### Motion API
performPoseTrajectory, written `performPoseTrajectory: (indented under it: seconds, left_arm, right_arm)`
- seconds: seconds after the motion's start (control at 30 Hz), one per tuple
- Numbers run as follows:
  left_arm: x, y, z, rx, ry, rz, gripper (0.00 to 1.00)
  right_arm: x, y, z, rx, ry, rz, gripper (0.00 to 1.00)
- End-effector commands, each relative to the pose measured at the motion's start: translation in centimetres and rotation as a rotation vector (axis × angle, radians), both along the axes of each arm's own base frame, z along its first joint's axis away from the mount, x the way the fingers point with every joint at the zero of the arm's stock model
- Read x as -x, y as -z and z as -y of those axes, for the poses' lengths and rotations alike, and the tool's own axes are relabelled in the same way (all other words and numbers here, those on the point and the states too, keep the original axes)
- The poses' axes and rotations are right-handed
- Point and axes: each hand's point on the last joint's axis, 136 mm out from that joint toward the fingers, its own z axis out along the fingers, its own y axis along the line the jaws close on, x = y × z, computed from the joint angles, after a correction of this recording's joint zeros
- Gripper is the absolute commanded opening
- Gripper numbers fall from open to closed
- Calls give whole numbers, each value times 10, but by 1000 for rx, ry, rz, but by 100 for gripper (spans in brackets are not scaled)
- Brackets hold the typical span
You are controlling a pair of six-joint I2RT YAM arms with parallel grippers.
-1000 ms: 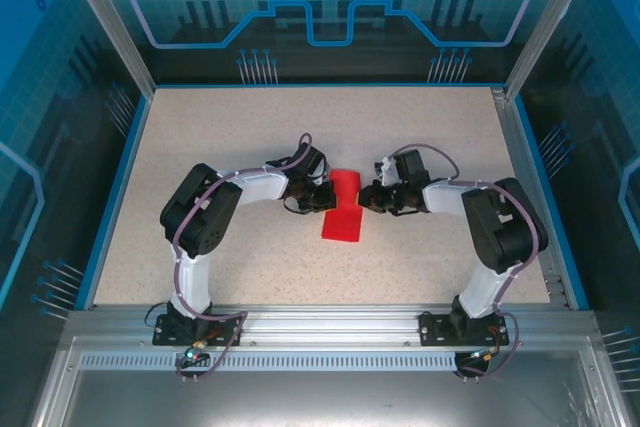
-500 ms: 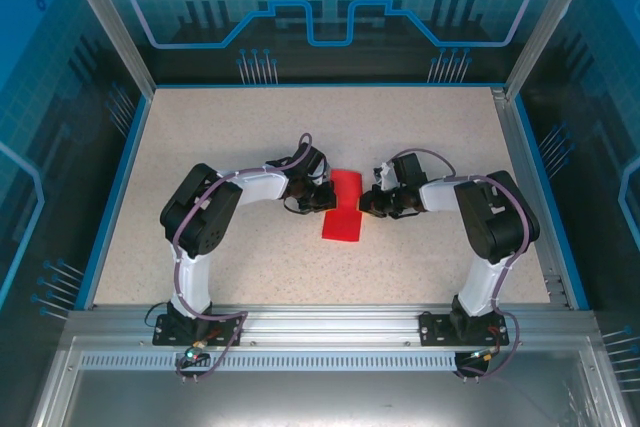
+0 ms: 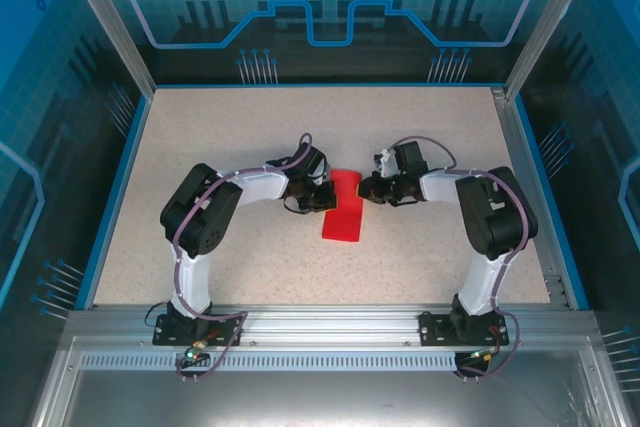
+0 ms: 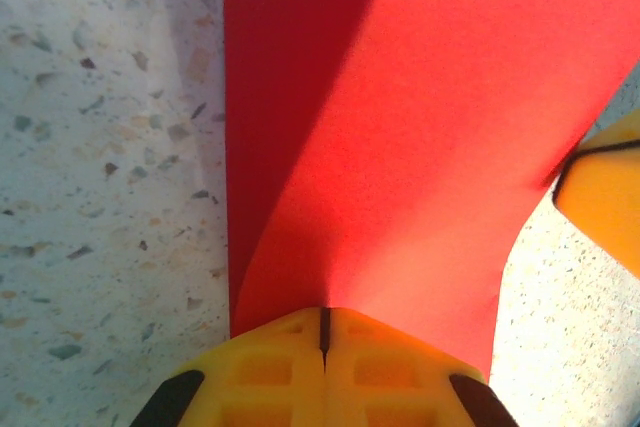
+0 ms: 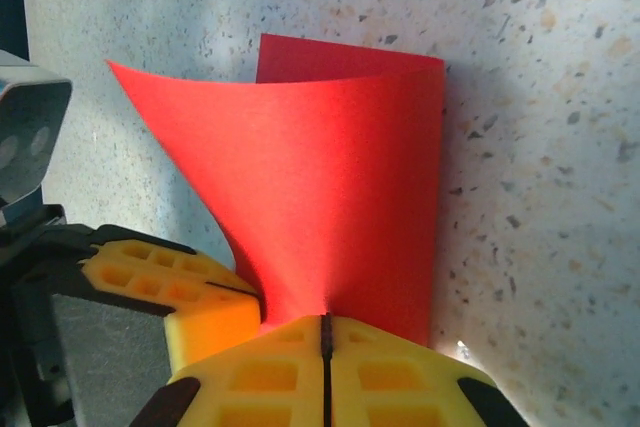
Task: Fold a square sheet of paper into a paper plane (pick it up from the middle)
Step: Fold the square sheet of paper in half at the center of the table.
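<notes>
The red sheet of paper (image 3: 342,219), folded into a narrow band, lies mid-table with its near end flat and its far end lifted. My left gripper (image 3: 330,194) pinches the far end from the left and my right gripper (image 3: 364,190) from the right, tips most of the paper's width apart. Seen from the left wrist, the jaws of my left gripper (image 4: 323,312) are shut on the paper (image 4: 400,127), which curves up from a flat layer. The right wrist view has my right gripper (image 5: 325,319) shut on the paper (image 5: 340,177), with the left gripper's yellow fingers (image 5: 170,287) beside it.
The speckled beige table (image 3: 250,137) is bounded by a blue rim and clear enclosure walls with aluminium posts (image 3: 105,17). Both arm bases stand on the metal rail (image 3: 330,322) at the near edge. The right gripper's yellow finger (image 4: 605,197) shows at the left wrist view's right edge.
My right gripper and wrist have shifted slightly away from the near edge, still pinching the paper. The left arm and the paper's near end have stayed put.
</notes>
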Motion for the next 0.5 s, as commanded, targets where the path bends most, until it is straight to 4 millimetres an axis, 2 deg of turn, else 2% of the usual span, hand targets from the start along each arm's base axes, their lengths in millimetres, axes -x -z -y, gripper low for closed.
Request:
performPoseTrajectory:
  seconds: [0.0,0.2,0.27,0.47]
  left_arm:
    - [30,47,-28,-171,7,-121,0]
    - [33,49,-30,-180,9,-125,0]
    - [33,49,-30,-181,9,-125,0]
    - [34,50,-31,-184,9,-127,0]
  right_arm:
    - [5,22,9,42,1,-60,8]
    - [8,42,14,82,7,-107,8]
    - [6,36,11,67,1,-101,8]
    - [-12,-10,7,25,-4,-12,8]
